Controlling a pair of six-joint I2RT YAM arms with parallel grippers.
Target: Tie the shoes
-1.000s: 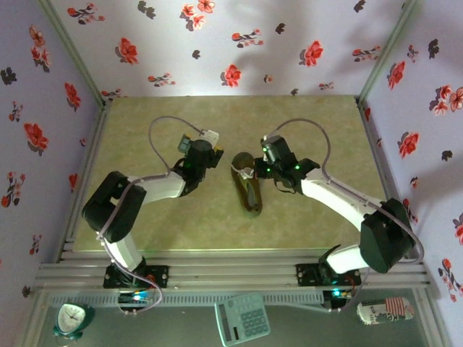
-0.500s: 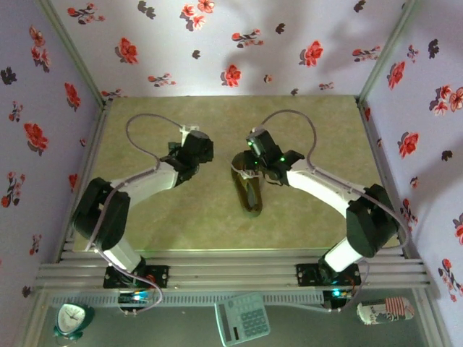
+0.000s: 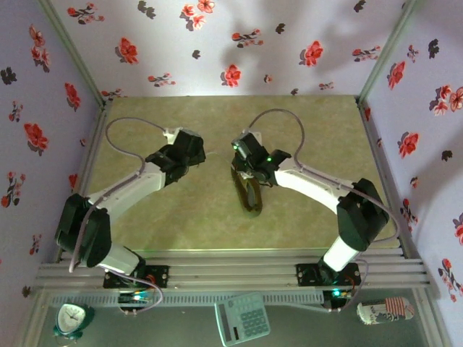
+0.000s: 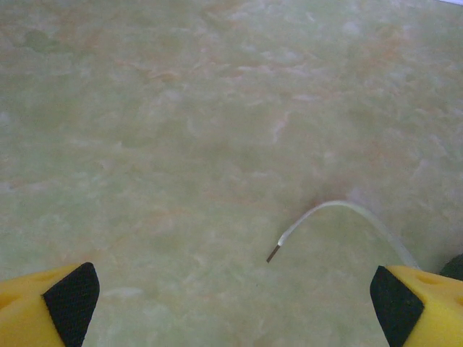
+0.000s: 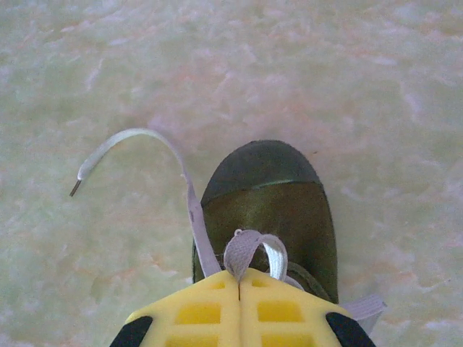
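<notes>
The olive-green shoe (image 3: 249, 194) lies mid-table with its toe pointing away; in the right wrist view its dark toe cap (image 5: 262, 189) fills the centre. My right gripper (image 5: 239, 278) is shut on a small loop of white lace (image 5: 243, 251) over the shoe's tongue. A long free lace end (image 5: 134, 141) curves off to the left and ends in a dark tip. My left gripper (image 3: 189, 154) hangs left of the shoe, open, its yellow fingers (image 4: 51, 300) wide apart over bare table, the same lace end (image 4: 327, 217) lying between them, untouched.
Flowered walls close in the table (image 3: 304, 119) on three sides. Beyond the near rail lie a calculator (image 3: 242, 318), a small clock (image 3: 71, 318) and a can (image 3: 383, 311). Cables loop above both arms.
Both arms have swung leftward. The right gripper now sits over the shoe's front, holding the lace loop. The left gripper has drawn away from the shoe.
</notes>
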